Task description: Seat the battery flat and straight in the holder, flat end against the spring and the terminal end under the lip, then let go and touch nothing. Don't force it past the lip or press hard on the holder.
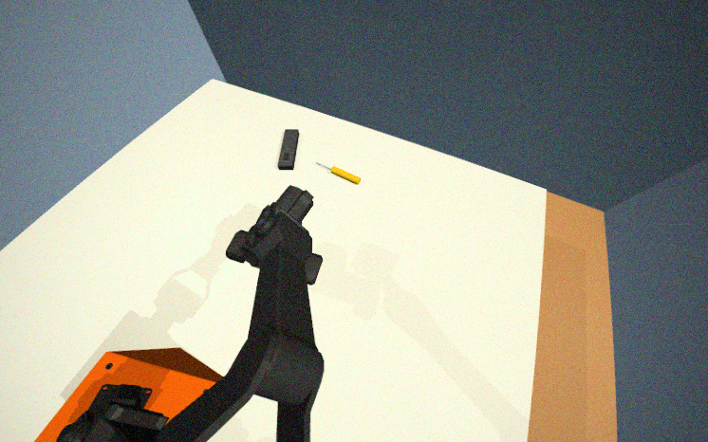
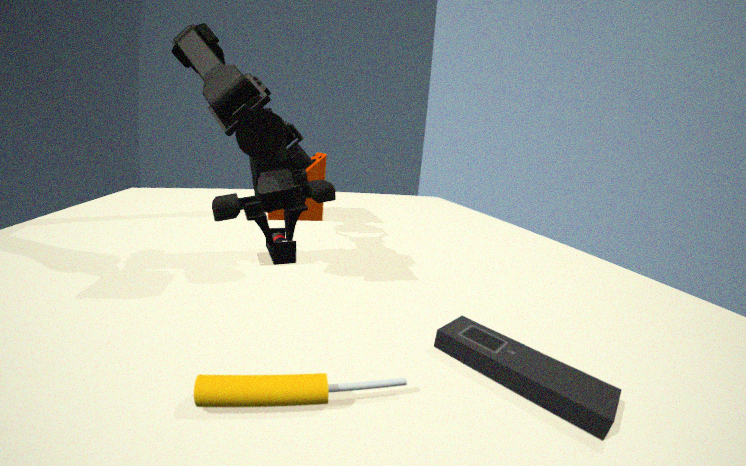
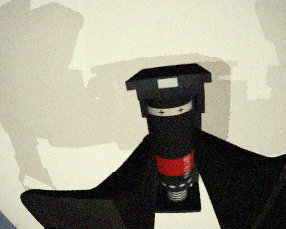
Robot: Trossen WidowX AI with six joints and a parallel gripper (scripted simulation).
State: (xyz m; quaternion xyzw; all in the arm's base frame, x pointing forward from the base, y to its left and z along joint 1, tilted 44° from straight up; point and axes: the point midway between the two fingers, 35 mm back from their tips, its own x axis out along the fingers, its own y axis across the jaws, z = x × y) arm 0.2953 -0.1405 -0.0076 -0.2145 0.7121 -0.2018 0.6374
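The black holder (image 2: 284,252) (image 3: 170,72) stands on the table under my gripper. Its lip end is at the top in the wrist view, with a small white patch. The battery (image 2: 278,237) (image 3: 173,129), black with a red band and a white plus-marked band, lies along the holder. Its terminal tip is hidden at the lip. Its flat end is by the coiled spring (image 3: 177,195); whether they press flat together is too dark to tell. My gripper (image 2: 279,235) (image 3: 171,137) is shut on the battery, one finger on each side. In the top view the arm hides holder and battery.
A yellow-handled screwdriver (image 1: 345,174) (image 2: 261,390) and a dark oblong box (image 1: 288,149) (image 2: 529,373) lie beyond the gripper, away from the arm's base. An orange base plate (image 1: 142,378) (image 2: 316,191) stands at the arm's base.
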